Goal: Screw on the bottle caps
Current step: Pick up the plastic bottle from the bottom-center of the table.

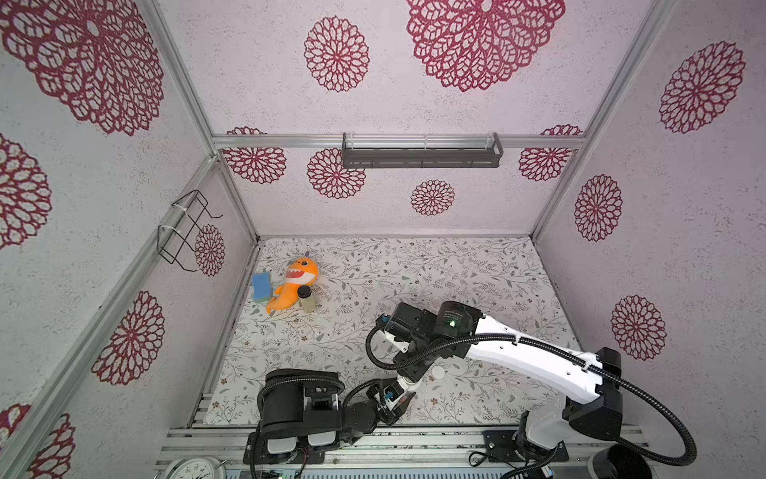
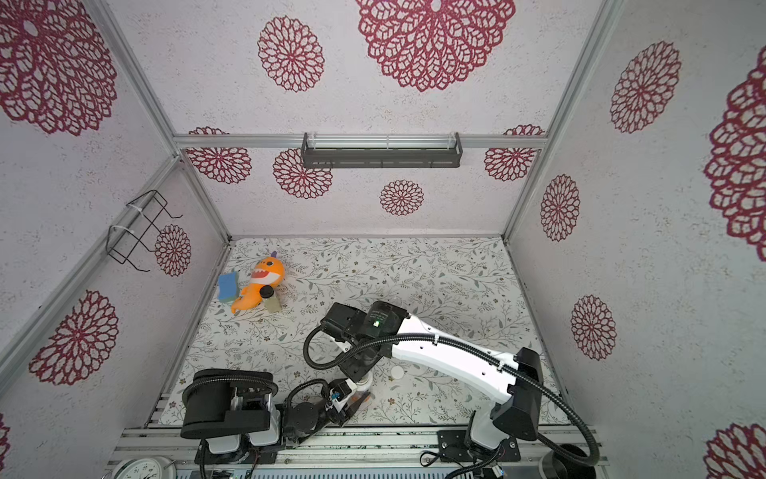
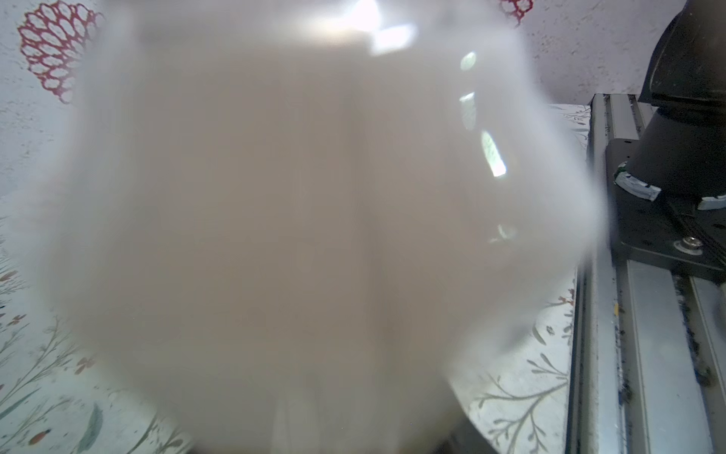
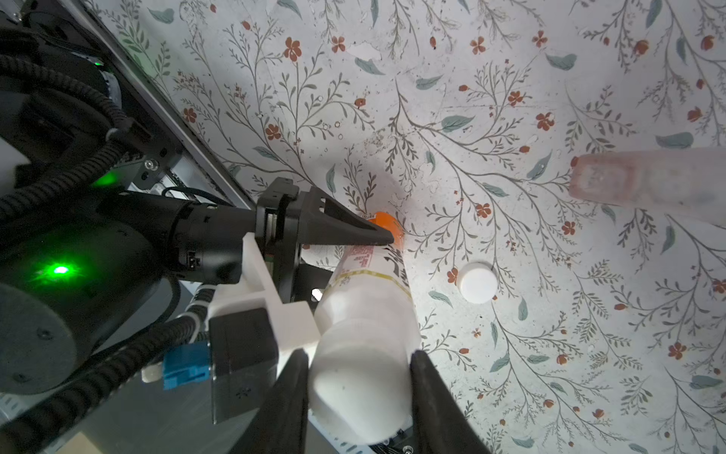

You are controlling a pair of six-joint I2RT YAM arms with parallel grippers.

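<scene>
Clamping the white top end of the orange-label bottle point(image 4: 369, 298): right tool point(image 4: 361, 353), jaws drawn in from both sides, both fingers in contact. Cannot tell whether a cap already sits under that grip.

Left tool point(image 4: 369, 251) is at the same bottle's lower part, one finger laid across it by the orange base. The other finger is hidden, so cannot tell if it has closed on. Left wrist view is all pale blur.

The bottle's base end points toward the desk point(image 4: 471, 98); contact unclear.

A loose white cap point(image 4: 477, 283) lies flat on the desk just beside the bottle. A second, clear bottle point(image 4: 636, 181) sits beyond that cap, blurred.

Judgement: bottle is light and thin-walled, likely to dent or spin if squeezed mid-body, so hold it low by the stiffer base. Cap is small and smooth; pinch across its rim.
</scene>
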